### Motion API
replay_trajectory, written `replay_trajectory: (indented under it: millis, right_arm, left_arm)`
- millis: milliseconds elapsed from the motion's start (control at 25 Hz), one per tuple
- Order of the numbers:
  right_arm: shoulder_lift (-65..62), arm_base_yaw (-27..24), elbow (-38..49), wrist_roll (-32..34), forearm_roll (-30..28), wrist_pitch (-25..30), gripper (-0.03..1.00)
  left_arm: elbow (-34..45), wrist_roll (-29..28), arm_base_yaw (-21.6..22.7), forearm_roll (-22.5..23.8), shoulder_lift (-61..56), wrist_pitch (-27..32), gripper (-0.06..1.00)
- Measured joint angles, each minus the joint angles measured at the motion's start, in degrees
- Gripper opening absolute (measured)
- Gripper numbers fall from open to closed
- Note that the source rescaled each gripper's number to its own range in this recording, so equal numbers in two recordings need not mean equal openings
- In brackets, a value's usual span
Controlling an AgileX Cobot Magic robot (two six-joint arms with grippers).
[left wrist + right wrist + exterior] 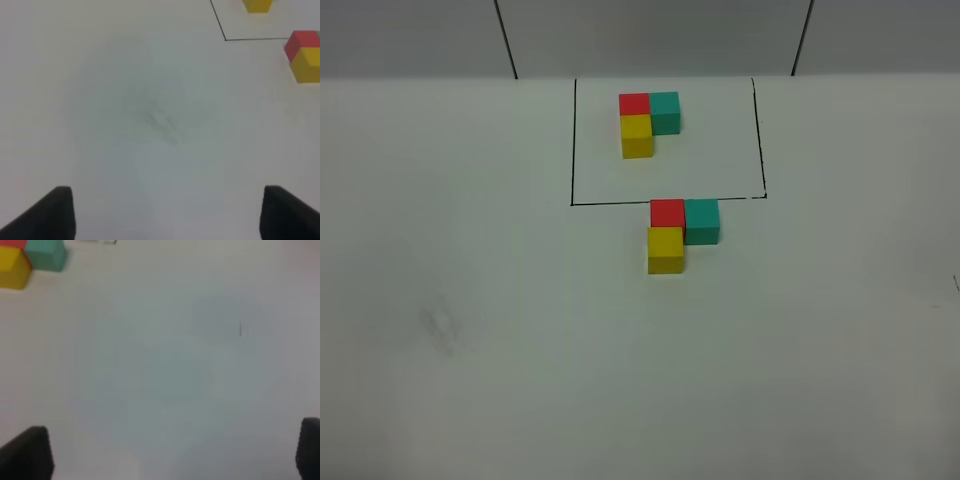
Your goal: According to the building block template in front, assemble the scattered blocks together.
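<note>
left claw (165,212) spread wide, empty | right claw (172,452) spread wide, empty | scattered blocks (677,232) joined in L on worktop (470,300), touching outline's near edge | template (648,120) inside outline

White tabletop (470,400) spans the whole scene. A faint grey scuff mark (442,330) lies on it; grey wall panels (650,35) with dark seams stand behind.

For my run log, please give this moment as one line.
blocks: assembled, L-shape like template | left gripper: open, empty | right gripper: open, empty
</note>
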Motion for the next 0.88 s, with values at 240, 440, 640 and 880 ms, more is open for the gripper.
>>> replay_trajectory:
  millis: [240, 440, 640, 880]
  right_arm:
    - [-7.9, 0.0, 0.5, 0.4, -0.4, 0.7, 1.00]
    - [-8.0, 0.0, 0.6, 3.8, -2.5, 0.7, 1.00]
    - [-8.0, 0.0, 0.6, 6.7, -4.4, 0.7, 1.00]
    - [-8.0, 0.0, 0.6, 6.9, -4.4, 0.7, 0.99]
  left_arm:
    - [0.0, 0.0, 0.0, 0.0, 0.0, 0.0, 0.77]
    - [0.0, 0.0, 0.0, 0.0, 0.0, 0.0, 0.77]
    - [0.0, 0.0, 0.0, 0.0, 0.0, 0.0, 0.77]
    - [0.0, 0.0, 0.0, 0.0, 0.0, 0.0, 0.77]
